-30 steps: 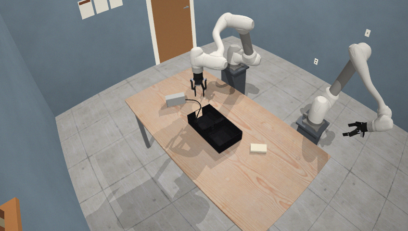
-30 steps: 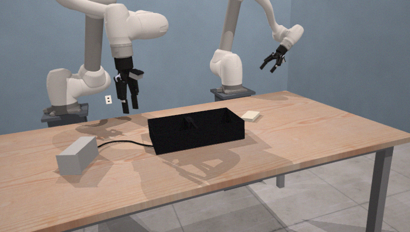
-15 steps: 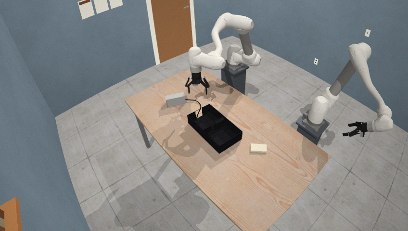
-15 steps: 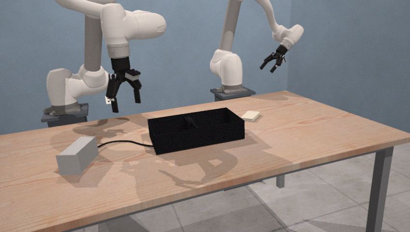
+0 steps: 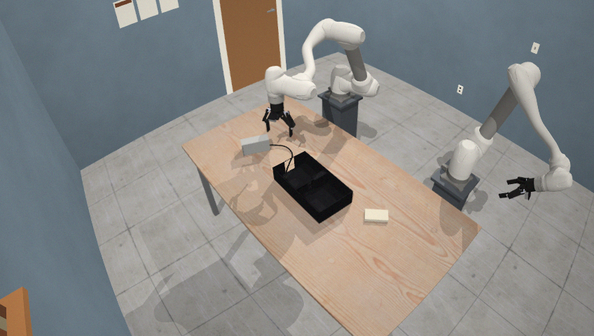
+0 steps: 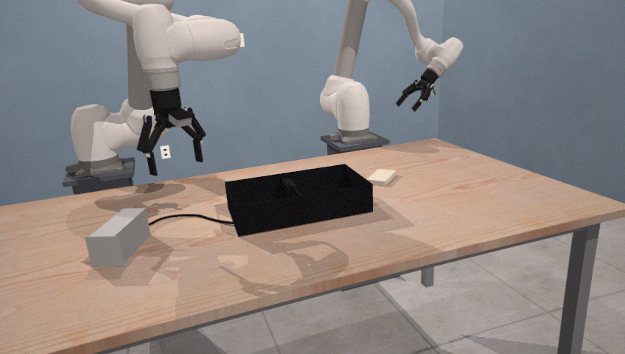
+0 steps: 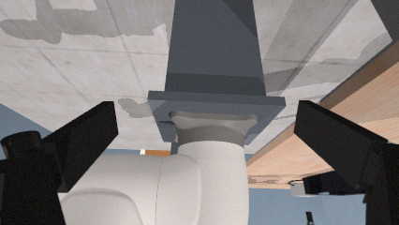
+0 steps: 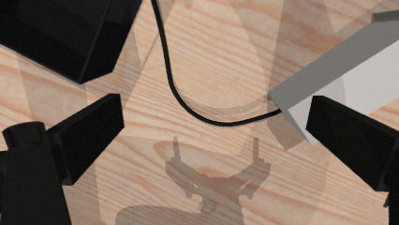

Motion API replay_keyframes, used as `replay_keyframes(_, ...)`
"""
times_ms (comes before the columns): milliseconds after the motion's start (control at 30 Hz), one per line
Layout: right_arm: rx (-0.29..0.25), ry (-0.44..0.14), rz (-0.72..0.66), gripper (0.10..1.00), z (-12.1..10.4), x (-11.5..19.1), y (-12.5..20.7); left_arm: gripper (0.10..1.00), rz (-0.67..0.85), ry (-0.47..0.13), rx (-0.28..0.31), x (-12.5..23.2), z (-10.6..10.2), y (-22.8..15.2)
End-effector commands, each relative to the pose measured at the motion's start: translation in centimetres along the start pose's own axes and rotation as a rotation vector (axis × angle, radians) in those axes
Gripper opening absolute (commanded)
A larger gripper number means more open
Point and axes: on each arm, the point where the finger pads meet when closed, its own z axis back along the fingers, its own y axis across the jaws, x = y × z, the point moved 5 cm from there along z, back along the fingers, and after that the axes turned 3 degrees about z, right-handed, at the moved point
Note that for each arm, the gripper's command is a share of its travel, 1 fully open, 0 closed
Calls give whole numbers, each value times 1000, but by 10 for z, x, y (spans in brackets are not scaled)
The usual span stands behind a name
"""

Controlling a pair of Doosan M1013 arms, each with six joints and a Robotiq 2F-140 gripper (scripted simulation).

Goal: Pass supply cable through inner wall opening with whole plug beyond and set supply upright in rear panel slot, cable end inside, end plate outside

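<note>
The worktop (image 5: 400, 257) (image 6: 495, 188) (image 8: 145, 187) was pale wood with reddish grain. Directly on it lay the grey power supply (image 5: 255, 145) (image 6: 117, 237) (image 8: 347, 70), the black case (image 5: 312, 189) (image 6: 302, 210) (image 8: 51, 33), and a cream block (image 5: 375, 215) (image 6: 382, 176) beside the case.

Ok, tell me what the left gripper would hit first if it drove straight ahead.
The left gripper would probably meet its own arm's pedestal or the foot on it; depth is unclear.
</note>
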Motion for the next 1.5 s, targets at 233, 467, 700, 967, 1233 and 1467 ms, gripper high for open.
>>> replay_keyframes(233, 0, 1, -305, 1000, 4, 4, 63, 1000, 0, 1, 0, 0, 0, 0)
replay_keyframes(467, 0, 1, -458, 1000, 6, 7, 95, 1000, 0, 1, 0, 0, 0, 0)
replay_keyframes(700, 0, 1, -649, 1000, 8, 10, 134, 1000, 0, 1, 0, 0, 0, 0)
replay_keyframes(967, 0, 1, -775, 1000, 9, 12, 160, 1000, 0, 1, 0, 0, 0, 0)
replay_keyframes(1233, 0, 1, -875, 1000, 10, 13, 181, 1000, 0, 1, 0, 0, 0, 0)
replay_keyframes(1467, 0, 1, -903, 1000, 10, 14, 187, 1000, 0, 1, 0, 0, 0, 0)
